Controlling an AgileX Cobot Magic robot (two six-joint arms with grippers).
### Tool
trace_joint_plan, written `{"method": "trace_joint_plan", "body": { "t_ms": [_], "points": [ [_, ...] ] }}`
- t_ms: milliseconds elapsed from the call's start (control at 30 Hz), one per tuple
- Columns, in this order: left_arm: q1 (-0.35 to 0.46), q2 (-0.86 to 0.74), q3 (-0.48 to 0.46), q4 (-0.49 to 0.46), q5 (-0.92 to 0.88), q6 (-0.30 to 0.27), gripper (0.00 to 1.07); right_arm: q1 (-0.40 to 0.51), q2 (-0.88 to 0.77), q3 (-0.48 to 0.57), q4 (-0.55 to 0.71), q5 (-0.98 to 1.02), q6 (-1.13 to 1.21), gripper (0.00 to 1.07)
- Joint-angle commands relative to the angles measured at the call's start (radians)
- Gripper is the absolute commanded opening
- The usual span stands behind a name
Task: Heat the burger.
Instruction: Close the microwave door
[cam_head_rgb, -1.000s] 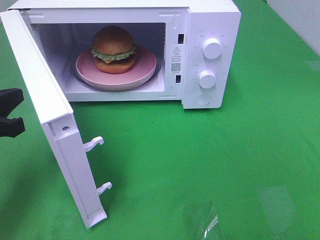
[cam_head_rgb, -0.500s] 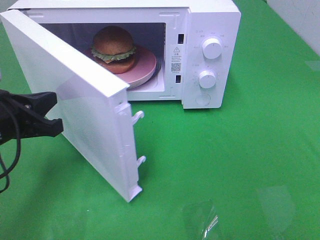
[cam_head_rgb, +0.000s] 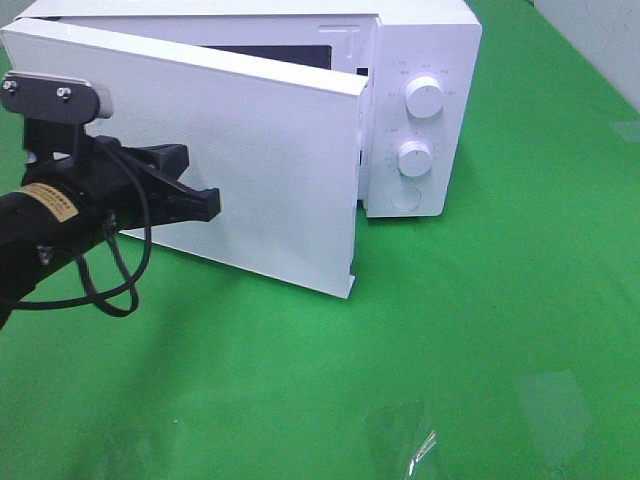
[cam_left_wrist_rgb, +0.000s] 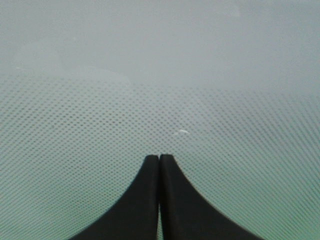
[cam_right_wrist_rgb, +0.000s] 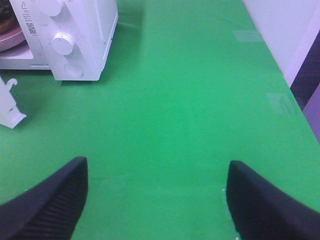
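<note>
Microwave door (cam_head_rgb: 240, 170) stands ajar, left pincer (cam_left_wrist_rgb: 159, 159) squeezed shut, tips at its panel; right pincer (cam_right_wrist_rgb: 155, 192) gapes wide over green tabletop (cam_right_wrist_rgb: 190, 100).

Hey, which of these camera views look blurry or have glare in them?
Left wrist view: the microwave door fills it, hazy in part, shut left pincer soft-edged. Exterior high view: sharp, pale glare patches on the green table. Right wrist view: open right pincer blurred up close.
</note>
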Motion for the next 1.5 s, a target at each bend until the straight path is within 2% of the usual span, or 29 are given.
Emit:
{"method": "trace_joint_plan", "body": {
  "t_ms": [33, 133, 167, 267, 300, 467, 700, 800, 867, 1100, 1267, 1400, 1500],
  "points": [
    [-0.041, 0.028, -0.095, -0.068, 0.055, 0.073, 0.0, -0.007, -0.027, 0.001, -0.001, -0.005, -0.002, 0.73],
    [-0.052, 0.046, -0.134, -0.116, 0.071, 0.099, 0.0, -0.007, -0.027, 0.001, -0.001, -0.005, -0.002, 0.73],
    [-0.063, 0.065, -0.177, -0.167, 0.088, 0.132, 0.0, -0.007, -0.027, 0.001, -0.001, -0.005, -0.002, 0.73],
    [-0.066, 0.081, -0.215, -0.195, 0.111, 0.159, 0.0, -0.007, -0.027, 0.001, -0.001, -0.005, -0.002, 0.73],
    [-0.066, 0.097, -0.256, -0.215, 0.138, 0.17, 0.0, -0.007, -0.027, 0.001, -0.001, -0.005, -0.002, 0.73],
    [-0.066, 0.128, -0.336, -0.254, 0.163, 0.174, 0.0, -0.007, -0.027, 0.001, -0.001, -0.005, -0.002, 0.73],
    [-0.066, 0.201, -0.455, -0.26, 0.201, 0.174, 0.0, -0.007, -0.027, 0.001, -0.001, -0.005, -0.002, 0.73],
    [-0.066, 0.21, -0.47, -0.26, 0.205, 0.174, 0.0, -0.007, -0.027, 0.001, -0.001, -0.005, -0.002, 0.73],
    [-0.066, 0.244, -0.525, -0.261, 0.223, 0.174, 0.0, -0.007, -0.027, 0.001, -0.001, -0.005, -0.002, 0.73],
    [-0.066, 0.278, -0.587, -0.265, 0.221, 0.183, 0.0, -0.007, -0.027, 0.001, -0.001, -0.005, -0.002, 0.73],
    [-0.065, 0.301, -0.619, -0.331, 0.218, 0.253, 0.0, -0.007, -0.027, 0.001, -0.001, -0.005, -0.002, 0.73],
    [-0.066, 0.301, -0.619, -0.346, 0.225, 0.253, 0.0, -0.007, -0.027, 0.001, -0.001, -0.005, -0.002, 0.73],
    [-0.105, 0.299, -0.617, -0.342, 0.26, 0.258, 0.0, -0.007, -0.027, 0.001, -0.002, -0.005, -0.002, 0.73]
  ]
}}
